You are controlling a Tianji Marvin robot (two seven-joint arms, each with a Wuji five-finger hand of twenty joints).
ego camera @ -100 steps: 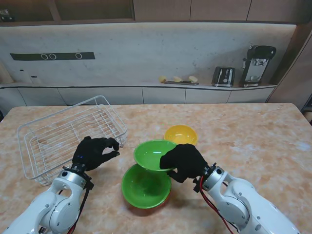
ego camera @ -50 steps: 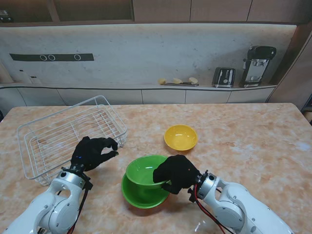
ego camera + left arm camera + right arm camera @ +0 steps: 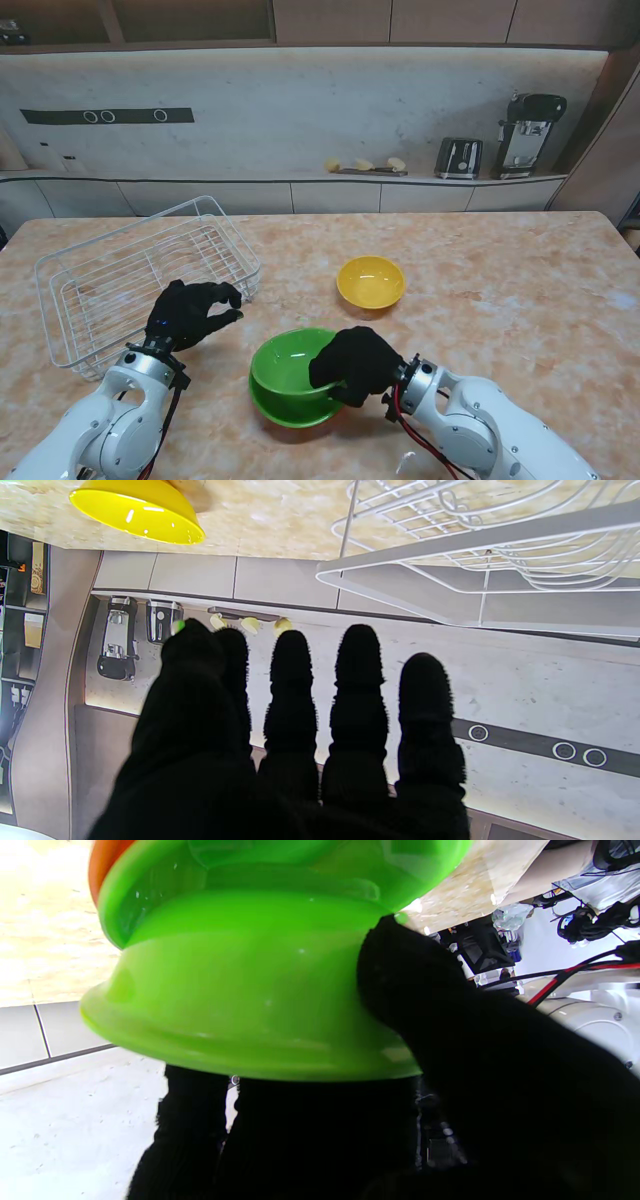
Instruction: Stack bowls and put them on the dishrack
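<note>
Stand view: right hand clamps green bowl rim; looks light, stiff, slick plastic—hold rim; left hand empty, fingers loosely apart.

My right hand wears matt black knit cloth with a fuzzy nap. The green bowl it grips is smooth, glossy plastic (highlights show on the wall). The yellow bowl is equally glossy. The dishrack is white-coated wire. The table is polished, marble-patterned stone.
</note>
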